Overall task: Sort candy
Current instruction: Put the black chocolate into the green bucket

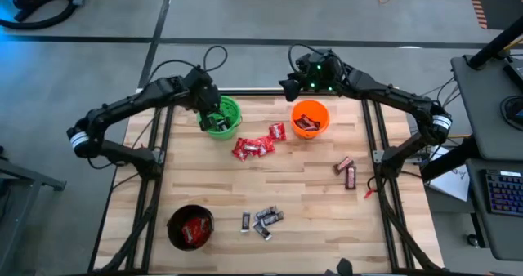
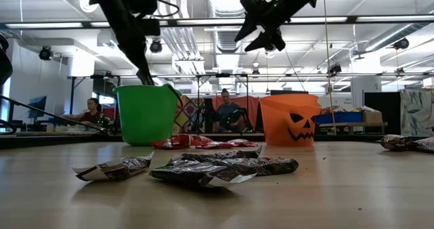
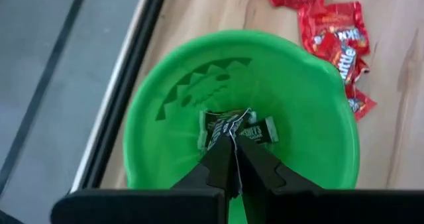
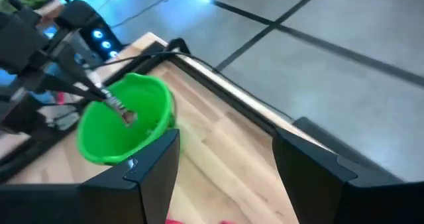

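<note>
My left gripper hangs shut over the green bucket, with a small black-silver candy bar at its fingertips. Another black-silver bar lies on the bucket's bottom. My right gripper stands open and high, past the far rim of the orange bucket, with nothing between its fingers. Red packets lie on the table between the two buckets. Dark brown-red bars lie at the right, and several black-silver bars lie near the front. My left gripper pinches the black-silver bar by one end of its wrapper between its two fingertips. The fingers slant down from above into the green bucket's mouth. The bar hangs below the fingertips, inside the bucket's opening and clear of its wall.
A black bucket holding red packets stands at the near left. Dark frame rails run along the table's left and right sides. People sit in the room beyond the far edge. The middle of the wooden table is bare.
</note>
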Controlling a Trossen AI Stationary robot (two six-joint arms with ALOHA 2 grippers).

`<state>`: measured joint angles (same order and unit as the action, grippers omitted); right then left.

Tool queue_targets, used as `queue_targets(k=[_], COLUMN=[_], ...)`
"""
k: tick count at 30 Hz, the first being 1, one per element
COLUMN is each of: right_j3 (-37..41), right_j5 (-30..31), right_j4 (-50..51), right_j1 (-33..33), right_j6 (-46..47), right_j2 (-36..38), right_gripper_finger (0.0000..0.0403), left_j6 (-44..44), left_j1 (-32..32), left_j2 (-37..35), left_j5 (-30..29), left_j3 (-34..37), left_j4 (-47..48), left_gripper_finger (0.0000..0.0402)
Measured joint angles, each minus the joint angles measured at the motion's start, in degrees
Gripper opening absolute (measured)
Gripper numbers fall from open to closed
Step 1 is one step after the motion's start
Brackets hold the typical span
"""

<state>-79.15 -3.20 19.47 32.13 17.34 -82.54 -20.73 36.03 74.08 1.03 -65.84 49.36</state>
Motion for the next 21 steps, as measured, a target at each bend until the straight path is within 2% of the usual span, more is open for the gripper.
queue_targets(k=[12,21], right_j3=[0.0,0.4], right_j5=[7.7,7.8], right_j4=[1.5,2.1], right_j1=[0.6,0.5], right_j6=[-4.5,-4.2], right_j2=[0.0,0.0], right_gripper_finger=[0.0231,0.0224], left_j6=[-1.7,-1.7], left_j1=[0.6,1.1], left_j2=[7.6,12.1], left_j5=[-0.4,-2.3], left_j3=[0.0,0.0], left_j4=[-1.0,-1.7], left_gripper_finger=[0.0000,0.0003])
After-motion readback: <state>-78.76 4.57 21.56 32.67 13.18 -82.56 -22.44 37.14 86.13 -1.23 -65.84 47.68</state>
